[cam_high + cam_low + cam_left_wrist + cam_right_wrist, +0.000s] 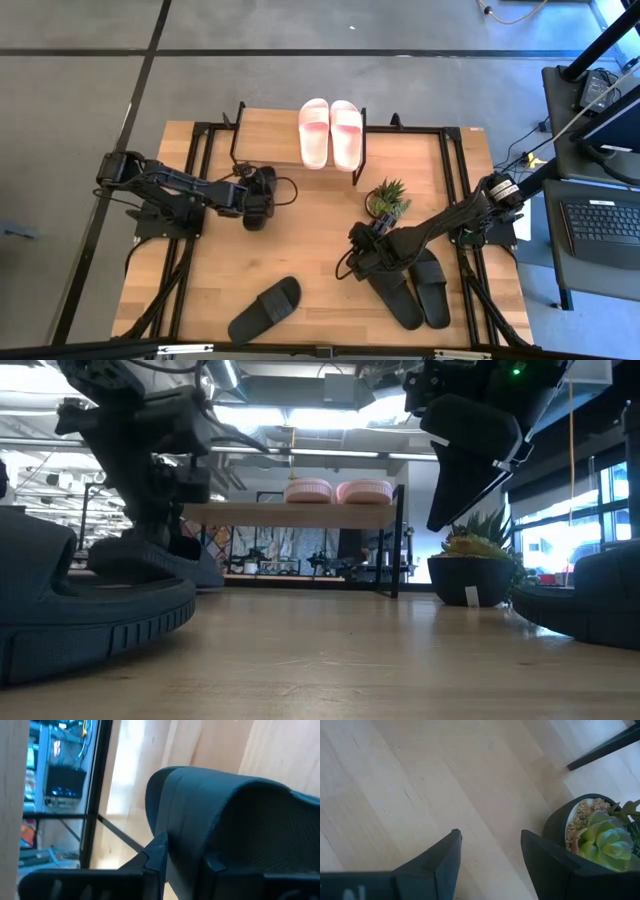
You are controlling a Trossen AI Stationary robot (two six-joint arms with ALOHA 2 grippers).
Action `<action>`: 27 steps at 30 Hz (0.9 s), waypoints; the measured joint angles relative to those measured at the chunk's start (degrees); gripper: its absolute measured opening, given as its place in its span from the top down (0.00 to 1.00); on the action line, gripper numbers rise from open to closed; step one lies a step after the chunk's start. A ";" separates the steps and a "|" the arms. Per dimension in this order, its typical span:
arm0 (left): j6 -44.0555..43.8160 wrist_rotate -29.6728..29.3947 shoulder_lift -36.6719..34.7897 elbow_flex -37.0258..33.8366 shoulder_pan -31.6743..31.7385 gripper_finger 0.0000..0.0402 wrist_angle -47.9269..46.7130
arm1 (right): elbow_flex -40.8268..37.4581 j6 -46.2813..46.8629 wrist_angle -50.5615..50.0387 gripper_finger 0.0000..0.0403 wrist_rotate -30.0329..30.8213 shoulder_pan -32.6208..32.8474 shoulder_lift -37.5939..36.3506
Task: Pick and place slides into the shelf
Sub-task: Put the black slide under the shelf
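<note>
Two pink slides lie side by side on the shelf at the far middle of the table. Just in front of the shelf's near left corner, my left gripper is shut on a black slide, which sits low by the table in the low view. My right gripper hangs open over bare table beside a potted plant. Two black slides lie under the right arm. One more black slide lies near the front edge. My left gripper has the black slide's wide strap between its two fingers. It comes from the table's left, slanting downward. The slide sits low beneath the gripper. I cannot tell whether its sole touches the table.
The small potted plant stands mid-table, close to my right gripper. The shelf's black frame bar runs just beyond the held slide. Bare wood lies between the two arms. Black rails line the table's left and right sides.
</note>
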 joint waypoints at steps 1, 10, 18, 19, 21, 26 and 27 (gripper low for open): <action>1.24 0.00 0.00 0.00 0.00 0.85 0.31 | 0.00 0.00 0.00 0.49 -0.01 0.00 0.00; 0.35 1.79 0.00 0.00 0.00 0.70 0.52 | 0.00 0.00 0.00 0.49 -0.02 0.00 -0.04; -0.26 4.99 0.00 0.00 -0.03 0.54 0.42 | 0.00 0.00 0.02 0.49 -0.17 0.00 -0.04; -0.66 6.13 -0.04 0.00 -0.10 0.54 0.32 | 0.00 0.00 0.02 0.49 -0.19 0.00 -0.04; -2.28 7.92 -0.45 0.04 -0.11 0.53 -0.02 | 0.00 0.00 0.02 0.49 -0.26 0.02 -0.04; -6.20 9.74 -3.06 0.09 -0.26 0.54 -1.72 | 0.00 0.00 0.07 0.49 -1.69 0.02 -0.04; -6.24 10.39 -4.18 0.09 -0.35 0.54 -2.15 | 0.00 0.00 0.04 0.49 -1.70 0.02 -0.04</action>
